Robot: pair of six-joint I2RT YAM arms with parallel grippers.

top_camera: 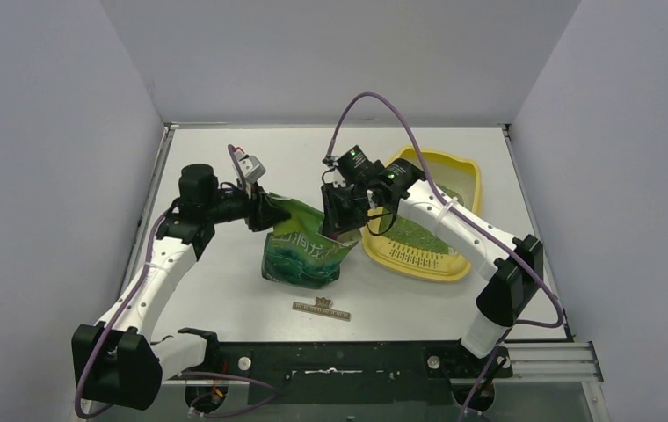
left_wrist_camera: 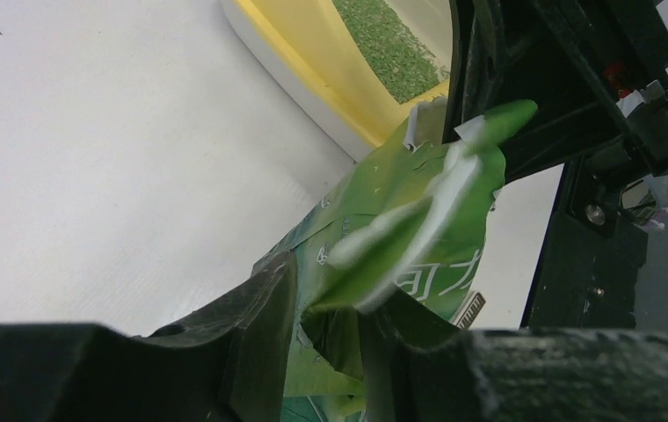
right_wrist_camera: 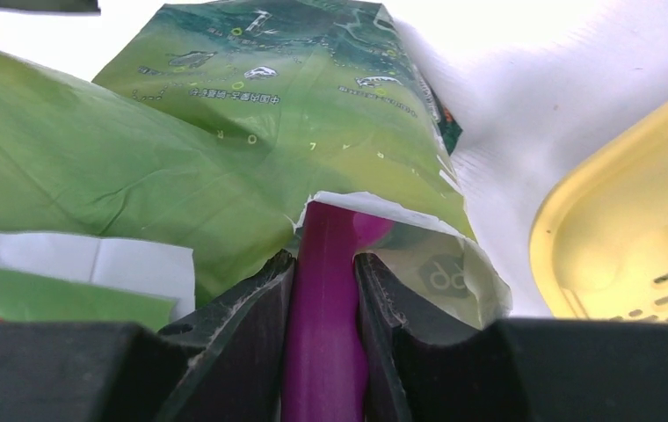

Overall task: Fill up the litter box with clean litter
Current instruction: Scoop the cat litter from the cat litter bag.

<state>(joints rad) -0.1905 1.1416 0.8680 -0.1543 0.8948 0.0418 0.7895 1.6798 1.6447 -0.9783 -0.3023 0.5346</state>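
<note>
The pale yellow litter box (top_camera: 467, 180) sits at the right of the table with light-green litter (top_camera: 418, 236) in it; it also shows in the left wrist view (left_wrist_camera: 313, 61) and the right wrist view (right_wrist_camera: 612, 229). The glossy green bag (top_camera: 300, 251) stands left of it. My left gripper (top_camera: 267, 211) is shut on the bag's torn top edge (left_wrist_camera: 339, 290). My right gripper (top_camera: 341, 215) is shut on the magenta scoop handle (right_wrist_camera: 326, 290), whose head is hidden inside the bag's opening (right_wrist_camera: 374, 211).
A small tan strip (top_camera: 322, 309) lies on the table in front of the bag. White walls enclose the table on three sides. The right arm reaches over the litter box's middle.
</note>
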